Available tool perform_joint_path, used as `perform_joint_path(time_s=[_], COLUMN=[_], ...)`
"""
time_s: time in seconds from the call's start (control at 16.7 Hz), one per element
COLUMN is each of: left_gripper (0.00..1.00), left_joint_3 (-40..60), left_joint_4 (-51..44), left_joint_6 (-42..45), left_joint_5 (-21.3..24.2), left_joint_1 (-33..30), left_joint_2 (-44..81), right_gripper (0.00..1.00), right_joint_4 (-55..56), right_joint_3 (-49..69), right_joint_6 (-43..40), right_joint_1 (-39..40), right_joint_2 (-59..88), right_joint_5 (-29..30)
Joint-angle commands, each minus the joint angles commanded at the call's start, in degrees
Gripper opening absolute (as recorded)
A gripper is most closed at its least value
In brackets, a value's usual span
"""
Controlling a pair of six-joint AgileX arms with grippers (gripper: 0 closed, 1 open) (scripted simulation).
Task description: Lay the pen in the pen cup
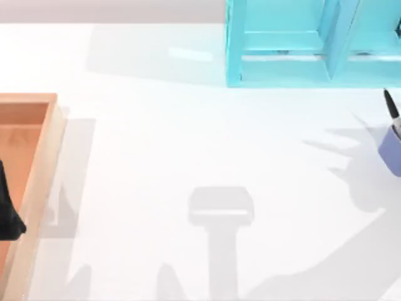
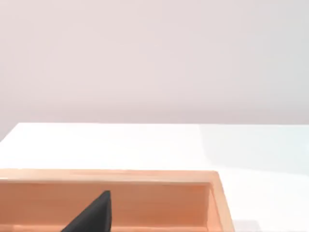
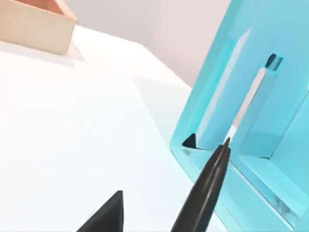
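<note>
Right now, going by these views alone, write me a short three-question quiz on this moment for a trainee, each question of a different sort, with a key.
1. True or false: the pen stands in the pen cup, tilted, its black end sticking out.
2. Multiple choice: the pen cup sits at the table's A) left edge, B) middle, C) right edge.
3. Fill in: the left gripper hangs over the wooden ____.

Key
1. True.
2. C; the cyan shelf stands behind it, at the table's far side.
3. tray.
</note>
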Motion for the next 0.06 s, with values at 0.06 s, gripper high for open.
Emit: perform_joint_path(time_s=[0.06], left_gripper=[1.00], left_joint_3=[0.00], left_joint_4=[0.00], left_joint_6=[0.00], left_joint_5=[0.00], left_joint_1=[0.00], left_joint_2=[0.00], right_gripper=[1.00], right_joint_4=[0.00], right_joint_3=[0.00], right_joint_6=[0.00], right_joint_1=[0.00], right_joint_2=[0.00], right_joint_5=[0.00])
